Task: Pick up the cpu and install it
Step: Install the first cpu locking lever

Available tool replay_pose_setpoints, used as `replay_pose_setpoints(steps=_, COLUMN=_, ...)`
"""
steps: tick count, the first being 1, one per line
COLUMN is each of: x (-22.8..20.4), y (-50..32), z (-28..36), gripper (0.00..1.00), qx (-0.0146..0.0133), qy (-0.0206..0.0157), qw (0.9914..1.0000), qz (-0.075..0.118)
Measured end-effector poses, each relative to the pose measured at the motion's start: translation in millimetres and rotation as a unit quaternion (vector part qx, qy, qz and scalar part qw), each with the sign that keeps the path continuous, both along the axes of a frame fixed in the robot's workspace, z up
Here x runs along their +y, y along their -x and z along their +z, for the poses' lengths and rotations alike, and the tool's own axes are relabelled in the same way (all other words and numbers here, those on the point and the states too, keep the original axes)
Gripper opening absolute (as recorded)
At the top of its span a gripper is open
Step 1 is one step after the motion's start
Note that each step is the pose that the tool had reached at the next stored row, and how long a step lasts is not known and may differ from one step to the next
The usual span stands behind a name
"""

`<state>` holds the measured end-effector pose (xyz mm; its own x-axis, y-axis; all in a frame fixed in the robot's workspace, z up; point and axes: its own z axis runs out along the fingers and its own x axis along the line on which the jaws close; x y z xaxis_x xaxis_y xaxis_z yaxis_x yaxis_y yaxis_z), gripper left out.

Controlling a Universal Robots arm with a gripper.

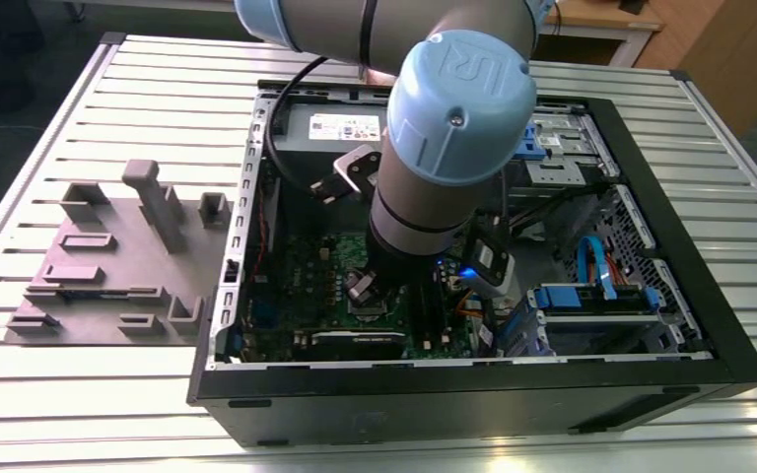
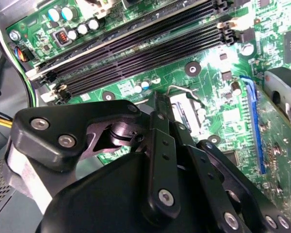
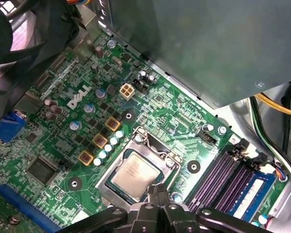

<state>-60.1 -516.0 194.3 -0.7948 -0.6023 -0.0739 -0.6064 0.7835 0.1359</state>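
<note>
A slatted metal table (image 1: 76, 108) is carrying an open computer case (image 1: 484, 394) with a grey fixture block (image 1: 103, 266) lying just beside it. The arm (image 1: 445, 148) is reaching down into the case over the green board (image 3: 63, 121). The cpu (image 3: 135, 175) is sitting flat inside the socket frame (image 3: 136, 145) at the board's middle, with the memory slots (image 3: 223, 174) running just beside that frame. The gripper (image 3: 157, 190) is hanging directly over the cpu's edge, fingers apparently pressed together and holding nothing, though contact with the chip cannot be confirmed.
</note>
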Motion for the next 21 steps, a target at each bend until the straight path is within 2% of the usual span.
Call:
replay_pose_setpoints(steps=5, x=0.0, y=0.0, z=-0.9, gripper=0.10, qx=-0.0001, qy=-0.0003, qw=1.00000, qz=0.000)
replay_pose_setpoints(steps=10, x=-0.2, y=-0.1, z=-2.4, gripper=0.10, qx=-0.0002, qy=-0.0002, qw=0.99994, qz=0.011)
replay_pose_setpoints(steps=21, x=-1.1, y=-3.1, z=-5.0, gripper=0.10, qx=-0.0001, qy=-0.0016, qw=0.99977, qz=0.021)
